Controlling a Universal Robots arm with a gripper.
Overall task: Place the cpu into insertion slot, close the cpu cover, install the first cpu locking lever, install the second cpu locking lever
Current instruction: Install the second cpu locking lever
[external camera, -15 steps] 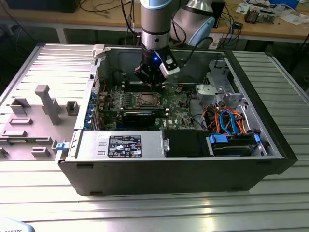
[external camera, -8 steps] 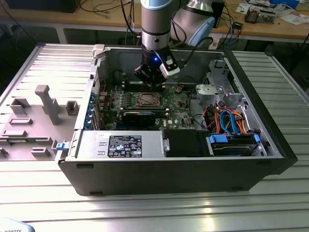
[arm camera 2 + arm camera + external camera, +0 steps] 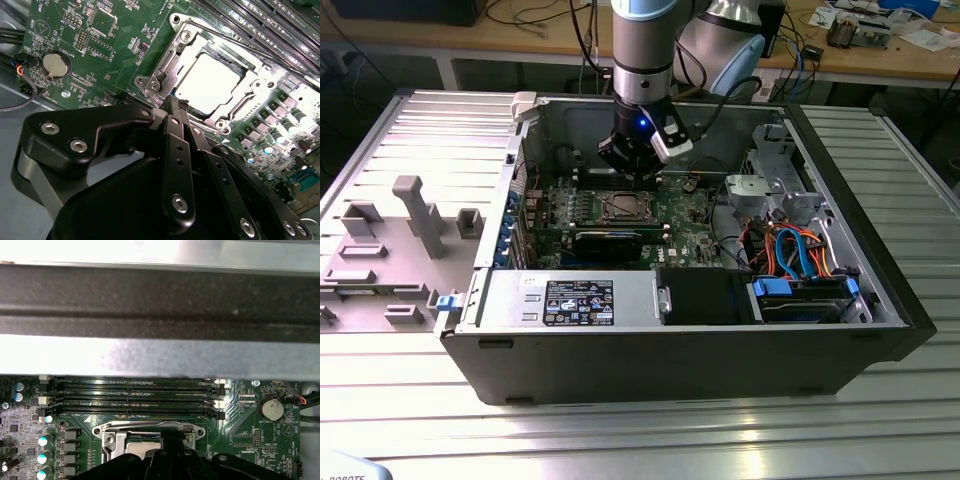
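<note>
Big open PC case (image 3: 880, 300) lying on its side on a ribbed metal table (image 3: 620, 440), green motherboard (image 3: 690, 215) flat inside. Arm reaching down from above, gripper (image 3: 638, 170) hanging just over the board's far edge, right by the socket.

Insertion slot (image 3: 210, 82) sitting next to the long memory slots (image 3: 135, 395). Cpu (image 3: 207, 82) already lying in it, pale metal top glaring under the light. Cpu cover (image 3: 260, 97) looks to be down flat around the chip, silver frame framing the window. Thin wire locking lever (image 3: 220, 35) running along one edge of the socket; can't tell for sure whether latched or loose.

Jaws look pressed together to a narrow tip in the second wrist view, nothing visibly pinched between them, tip hovering right at the socket's edge near a corner screw.

Risk-wise, just a guess: tip that close to the frame could slide off the springy wire and scrape the board, or nudge the cover sideways and stress the pins underneath. Nearby capacitors (image 3: 272, 145) also within bumping range.
</note>
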